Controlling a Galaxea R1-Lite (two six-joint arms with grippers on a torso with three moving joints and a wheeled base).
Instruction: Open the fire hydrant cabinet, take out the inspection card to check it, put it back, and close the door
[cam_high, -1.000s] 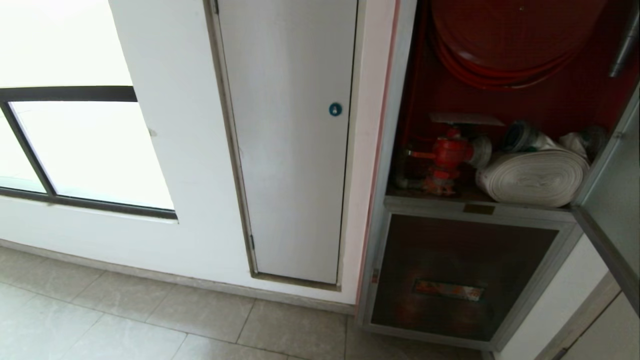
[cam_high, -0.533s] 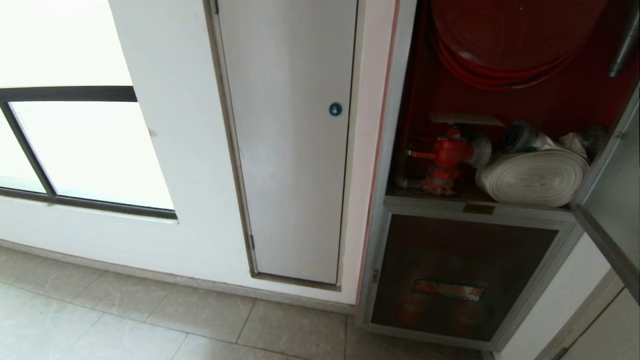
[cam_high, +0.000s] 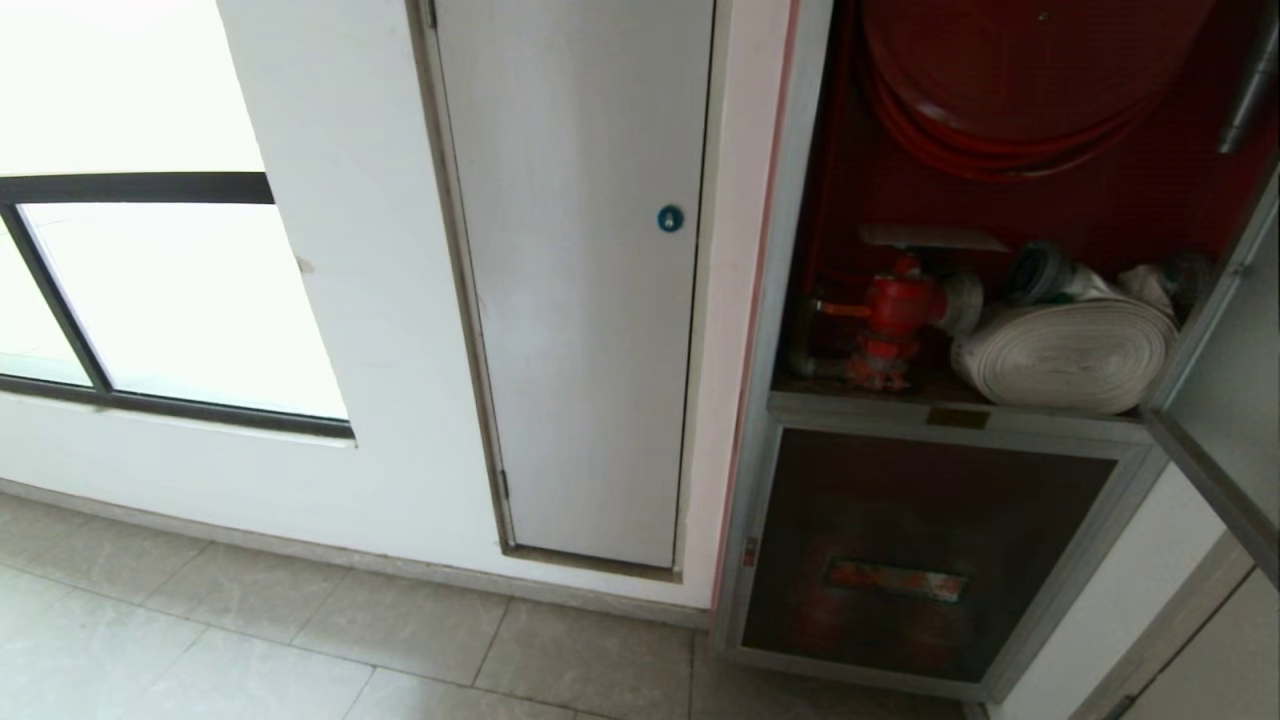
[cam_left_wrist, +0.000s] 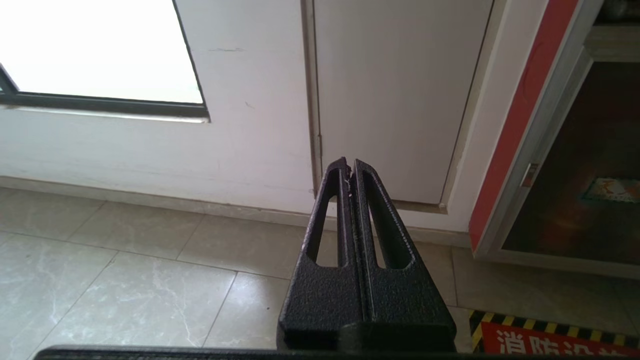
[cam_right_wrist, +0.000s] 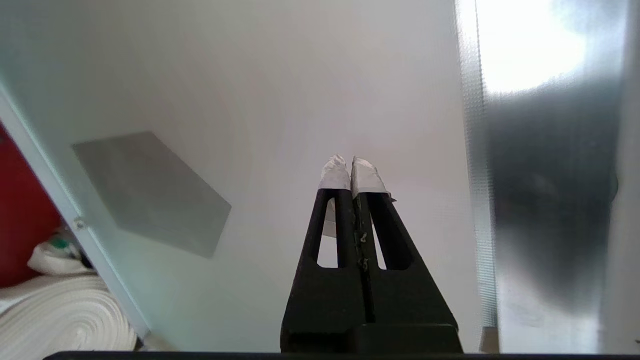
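Note:
The fire hydrant cabinet (cam_high: 790, 200) stands open, showing its red interior. Its door (cam_high: 1230, 380) is swung out at the right edge of the head view. In the right wrist view my right gripper (cam_right_wrist: 351, 161) is shut with nothing between its white-taped tips. It points at the door's pale frosted inner face (cam_right_wrist: 275, 100), close to it; I cannot tell if it touches. A grey sticker outline (cam_right_wrist: 150, 192) shows through the glass. A pale flat sheet (cam_high: 930, 237) lies above the red valve (cam_high: 895, 310); I cannot tell if it is the inspection card. My left gripper (cam_left_wrist: 349, 162) is shut and parked low over the floor.
A rolled white hose (cam_high: 1065, 355) lies on the cabinet shelf, with red hose coiled above. Below is a shorter dark panel (cam_high: 920, 550). Left of the cabinet are a plain grey-white door (cam_high: 580, 300) and a window (cam_high: 150, 280). A red floor sign (cam_left_wrist: 555, 340) lies before the cabinet.
The door's lower edge has shifted slightly in the head view, so the door has swung a little. Nothing else has moved there.

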